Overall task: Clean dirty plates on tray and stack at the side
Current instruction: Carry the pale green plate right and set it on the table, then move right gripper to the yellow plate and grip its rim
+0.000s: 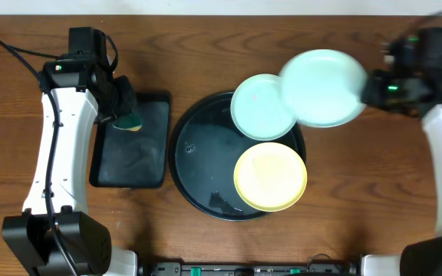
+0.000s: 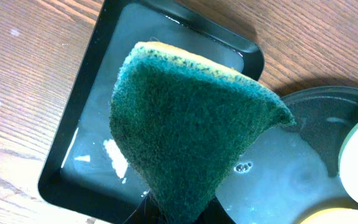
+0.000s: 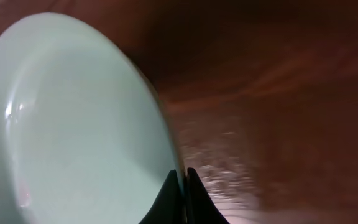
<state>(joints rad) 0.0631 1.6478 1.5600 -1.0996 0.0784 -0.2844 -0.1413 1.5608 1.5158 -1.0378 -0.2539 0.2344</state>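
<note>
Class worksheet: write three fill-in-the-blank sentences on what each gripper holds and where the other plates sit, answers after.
The left gripper clamps a green ___ above the rectangular tray.
The right gripper pinches a mint ___ by its rim.
The yellow plate and a mint plate rest on the round black ___.
Answers: sponge; plate; tray.

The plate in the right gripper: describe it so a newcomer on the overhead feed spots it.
Start at the large round black tray. At its upper-right rim, a pale mint plate is held up, pinched at its edge by the right gripper. Unlike the other mint plate and the yellow plate, it is not resting on the tray.
</note>
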